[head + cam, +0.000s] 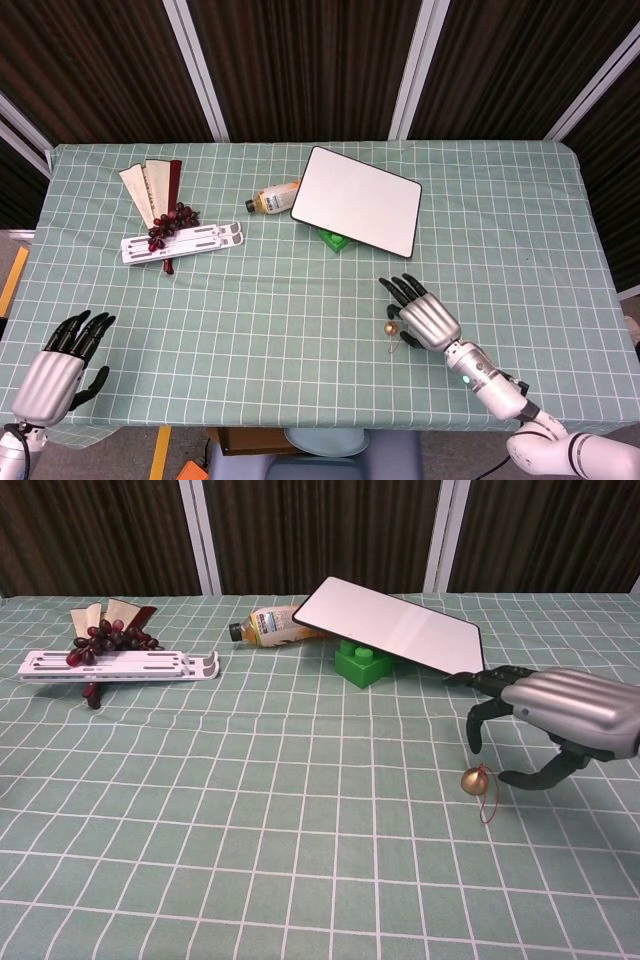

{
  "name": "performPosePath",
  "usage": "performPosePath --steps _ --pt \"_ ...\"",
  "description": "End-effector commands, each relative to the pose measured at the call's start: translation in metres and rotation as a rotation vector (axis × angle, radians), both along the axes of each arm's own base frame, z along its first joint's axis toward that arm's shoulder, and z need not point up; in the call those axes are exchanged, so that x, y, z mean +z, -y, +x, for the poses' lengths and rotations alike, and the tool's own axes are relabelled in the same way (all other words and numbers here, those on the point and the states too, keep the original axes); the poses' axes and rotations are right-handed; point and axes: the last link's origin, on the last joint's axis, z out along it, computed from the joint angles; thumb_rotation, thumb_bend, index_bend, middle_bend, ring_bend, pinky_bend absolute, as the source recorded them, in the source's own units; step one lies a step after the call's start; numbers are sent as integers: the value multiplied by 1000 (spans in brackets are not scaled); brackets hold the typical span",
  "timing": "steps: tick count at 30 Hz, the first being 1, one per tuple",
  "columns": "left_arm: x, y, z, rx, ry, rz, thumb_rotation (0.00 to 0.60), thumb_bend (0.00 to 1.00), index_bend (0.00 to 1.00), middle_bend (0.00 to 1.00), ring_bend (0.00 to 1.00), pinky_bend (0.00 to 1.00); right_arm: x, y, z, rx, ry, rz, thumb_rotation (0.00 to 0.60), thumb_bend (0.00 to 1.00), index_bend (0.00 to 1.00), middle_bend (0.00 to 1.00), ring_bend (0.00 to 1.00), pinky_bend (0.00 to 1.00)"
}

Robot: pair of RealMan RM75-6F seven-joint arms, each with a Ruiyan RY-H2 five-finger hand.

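Near the middle of the bench [300, 330], forward of the white board [356, 201]: one small brass-coloured bell [391, 328] with a thin red cord loop [487, 805] trailing toward the robot. Right hand [424, 315] hovers just beside the bell on its right, fingers spread and curved downward, thumb apart, holding nothing; from the chest view the fingertips hang above and beside the bell without clear contact. Left hand [62, 361] sits well to the left of the board at the bench's near edge, fingers apart, holding nothing. Handling, by judgement: bell looks light, hard, round and smooth, likely to roll or slip from a loose pinch; cord is limp and thin, hard to catch. Best hold appears to be a pinch across the bell's body or at the cord's root on top. Also listed: green toy brick [364, 663] propping the board's underside; bottle [272, 197] lying on its side touching the board's left edge; further left, a white folding stand [180, 243] carrying dark grapes [172, 223], and a partly open fan [151, 186] behind it.
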Motion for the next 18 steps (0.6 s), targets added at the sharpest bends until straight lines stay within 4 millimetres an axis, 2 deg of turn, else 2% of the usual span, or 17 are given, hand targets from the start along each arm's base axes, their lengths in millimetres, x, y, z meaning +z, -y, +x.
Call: performPosePath --steps 1,6,18 --pt "0 0 0 1 -1 -2 600 429 50 83 37 127 -2 1 0 2 -1 1 600 421 594 61 0 0" --pt "-1 -2 -1 8 -5 -2 600 429 47 83 37 128 -12 7 2 -4 -7 9 600 451 624 73 0 0" --pt "0 -1 -1 8 -1 -1 600 429 45 83 37 128 -19 11 3 -13 -5 16 600 477 651 92 0 0"
